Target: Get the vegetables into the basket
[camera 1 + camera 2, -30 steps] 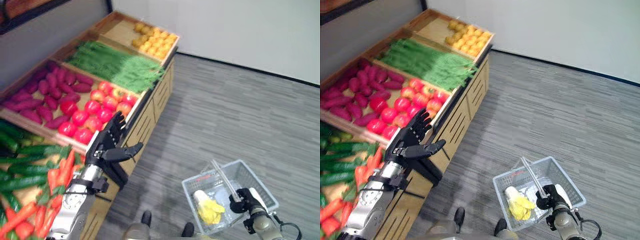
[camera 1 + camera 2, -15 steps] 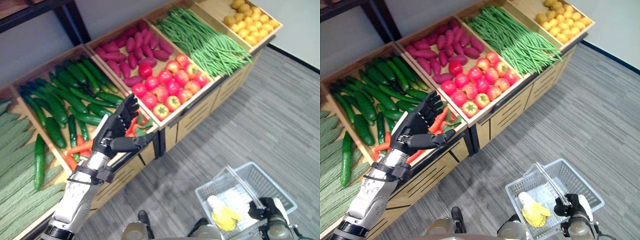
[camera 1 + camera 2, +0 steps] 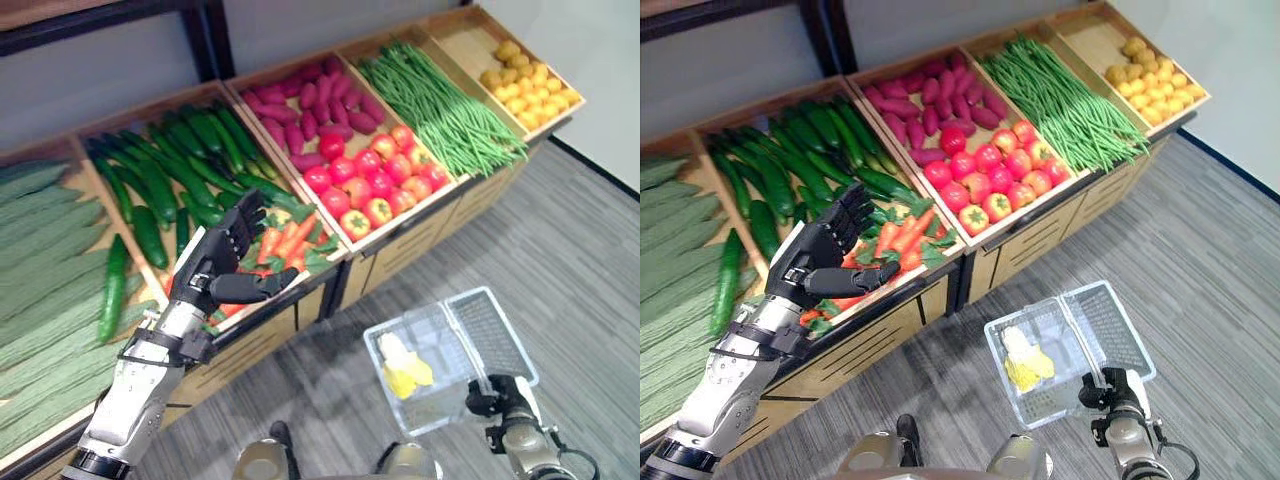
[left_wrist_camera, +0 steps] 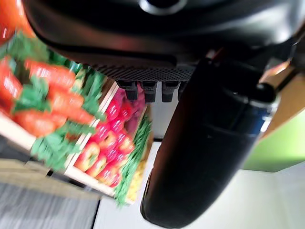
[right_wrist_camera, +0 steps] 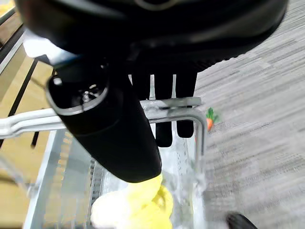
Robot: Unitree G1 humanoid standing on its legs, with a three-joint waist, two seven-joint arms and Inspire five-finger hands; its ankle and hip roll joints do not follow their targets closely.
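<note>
Left eye view: the left hand (image 3: pixel 222 268) hovers above the carrots (image 3: pixel 285 240) in the wooden produce stand (image 3: pixel 300 300), fingers straight and spread, thumb standing out to the side, holding nothing. Beyond the carrots lie dark cucumbers (image 3: pixel 170 170); further along the stand come purple sweet potatoes (image 3: pixel 320 100), red tomatoes (image 3: pixel 375 180), green beans (image 3: pixel 440 100) and yellow fruit (image 3: pixel 525 85). On the grey floor (image 3: pixel 560 230) beside the stand hangs the clear wire basket (image 3: pixel 480 335), with a yellow and white vegetable (image 3: pixel 400 368) inside it. The right hand (image 3: pixel 500 395) is at the basket's near edge.

Right eye view: the same layout; the left hand (image 3: pixel 825 260) is over the carrots (image 3: pixel 902 235), well apart from the basket (image 3: pixel 1105 320).

Left wrist view: past the straight fingers (image 4: pixel 152 90) show carrots (image 4: pixel 47 90) with green tops and tomatoes (image 4: pixel 107 138) further along the stand.

Right wrist view: the right hand's fingers (image 5: pixel 164 109) are curled round the basket's metal handle (image 5: pixel 171 105). Below it the yellow vegetable (image 5: pixel 138 205) lies in the basket. A small carrot (image 5: pixel 209 119) lies on the floor beside the basket.
</note>
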